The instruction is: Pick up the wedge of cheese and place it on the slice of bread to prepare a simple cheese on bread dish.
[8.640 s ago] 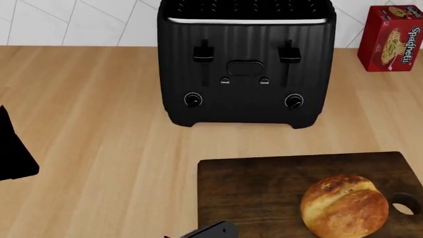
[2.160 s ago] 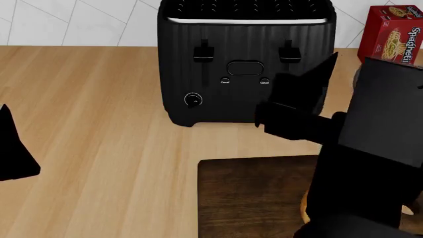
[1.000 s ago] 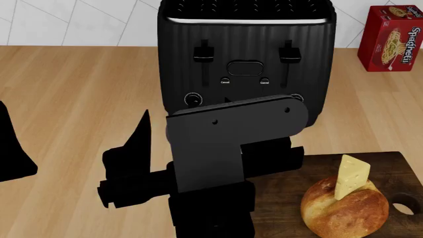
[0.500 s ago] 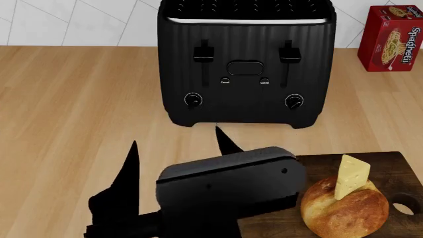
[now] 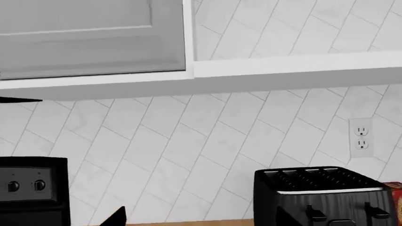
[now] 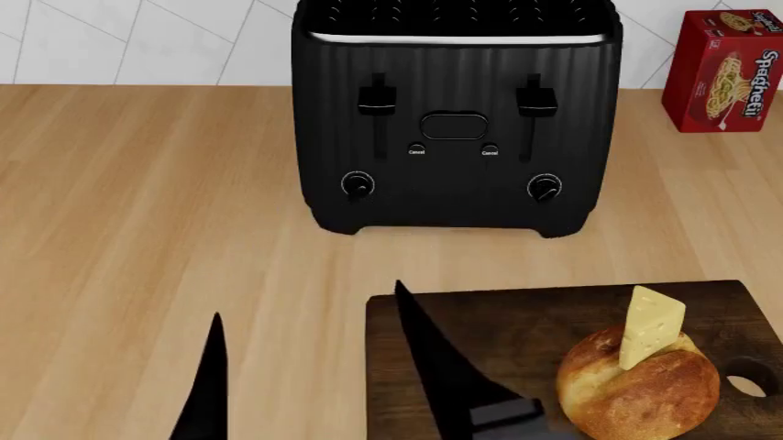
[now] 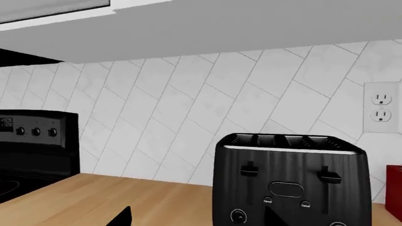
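- Two black fingers of my right gripper (image 6: 306, 376) rise from the bottom edge of the head view, spread wide apart with nothing between them.
- One finger stands over the bare counter (image 6: 147, 229); the other crosses the far left corner of the board (image 6: 526, 321).
- My left gripper does not show in the head view, and its wrist camera catches only two small dark tips at the frame edge, so I cannot tell how its jaws stand.
- The cheese (image 6: 651, 326), a pale yellow wedge with round holes, stands upright on top of the bread (image 6: 636, 390), its wide end up.
- The bread is a round golden-brown roll, sitting on the right part of the dark wooden board, close to the board's hanging hole.
- Neither gripper finger touches the cheese or the bread; the nearer finger is to the left of the roll.
- A black four-slot toaster (image 6: 456, 119) stands behind the board on the light wood counter, both levers up, two dials on its front.
- A red spaghetti box (image 6: 724, 71) stands to the right of the toaster, against the white tiled wall.
- The right wrist view shows the toaster front, a wall outlet (image 7: 381, 107) and a black stove (image 7: 35, 141) further along the counter.
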Robot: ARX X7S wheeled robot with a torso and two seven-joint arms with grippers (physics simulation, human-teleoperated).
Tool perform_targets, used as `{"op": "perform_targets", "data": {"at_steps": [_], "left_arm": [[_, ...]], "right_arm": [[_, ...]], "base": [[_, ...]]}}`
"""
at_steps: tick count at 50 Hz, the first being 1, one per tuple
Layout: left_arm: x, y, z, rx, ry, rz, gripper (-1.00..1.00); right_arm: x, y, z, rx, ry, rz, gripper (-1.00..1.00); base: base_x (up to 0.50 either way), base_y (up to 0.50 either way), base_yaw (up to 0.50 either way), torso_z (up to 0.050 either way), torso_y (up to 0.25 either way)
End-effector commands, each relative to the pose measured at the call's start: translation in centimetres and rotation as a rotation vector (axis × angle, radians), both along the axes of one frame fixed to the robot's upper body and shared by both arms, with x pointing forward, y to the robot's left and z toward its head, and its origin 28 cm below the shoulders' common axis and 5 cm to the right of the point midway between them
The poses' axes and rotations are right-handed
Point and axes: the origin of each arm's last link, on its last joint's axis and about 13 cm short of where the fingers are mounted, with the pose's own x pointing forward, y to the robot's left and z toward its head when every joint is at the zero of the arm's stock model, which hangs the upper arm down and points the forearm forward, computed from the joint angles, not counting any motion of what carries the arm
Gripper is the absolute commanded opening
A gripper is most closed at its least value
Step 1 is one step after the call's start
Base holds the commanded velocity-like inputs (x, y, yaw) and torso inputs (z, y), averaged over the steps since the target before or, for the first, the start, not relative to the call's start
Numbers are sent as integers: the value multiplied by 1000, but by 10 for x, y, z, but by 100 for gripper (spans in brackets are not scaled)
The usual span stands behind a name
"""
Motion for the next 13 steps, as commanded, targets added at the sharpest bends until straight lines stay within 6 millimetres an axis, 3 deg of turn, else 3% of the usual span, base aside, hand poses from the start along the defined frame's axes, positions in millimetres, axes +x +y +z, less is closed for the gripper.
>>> {"op": "perform_targets", "data": {"at_steps": [1, 2, 4, 13], "left_arm": [[-9, 0, 8, -20, -40, -21, 100], [-8, 0, 8, -19, -40, -21, 100], [-9, 0, 8, -19, -41, -19, 100], [-6, 0, 7, -22, -47, -21, 100]], "right_arm": [[7, 6, 4, 94, -12, -17, 100], [8, 6, 3, 93, -11, -22, 100], [-6, -15, -21, 97, -9, -46, 100], [-3, -24, -29, 135, 21, -63, 100]], "base": [[0, 0, 0, 0, 0], [0, 0, 0, 0, 0], [0, 0, 0, 0, 0], [0, 0, 0, 0, 0]]}}
